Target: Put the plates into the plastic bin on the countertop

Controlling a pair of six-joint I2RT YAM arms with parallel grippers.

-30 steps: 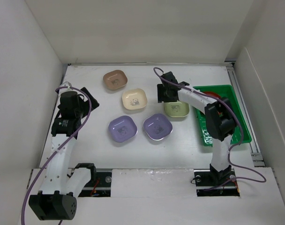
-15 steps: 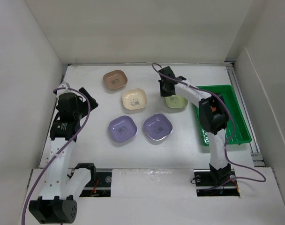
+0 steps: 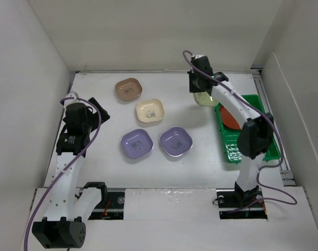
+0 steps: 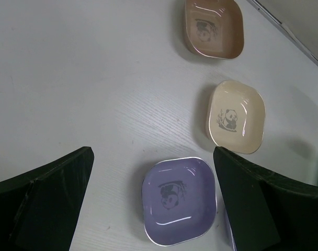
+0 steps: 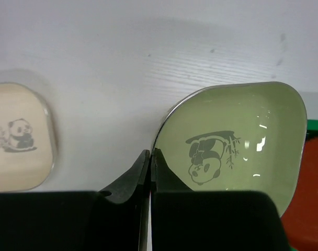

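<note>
My right gripper [image 3: 200, 89] [image 5: 151, 152] is shut on the left rim of the sage green plate [image 3: 204, 98] [image 5: 237, 151]. It holds that plate off the countertop [image 3: 106, 167] near the back, just left of the plastic bin [image 3: 269, 137]. A red-orange plate [image 3: 229, 117] [image 5: 311, 209] lies in the bin. The tan [image 3: 128, 89] [image 4: 212, 29], cream [image 3: 149, 111] [image 4: 237, 116] and two lavender plates [image 3: 136, 143] [image 3: 175, 140] rest on the countertop. My left gripper [image 3: 98, 111] [image 4: 152, 157] hangs open above bare countertop to the left of the plates.
White walls close in the back and both sides. A metal rail [image 3: 284, 167] runs along the right edge beside the bin. The arms' bases and purple cables [image 3: 274, 196] sit at the near edge.
My right gripper has closed on the green plate's rim, lifted it and carried it back and to the right, uncovering the red-orange plate in the bin. The left arm has barely moved.
</note>
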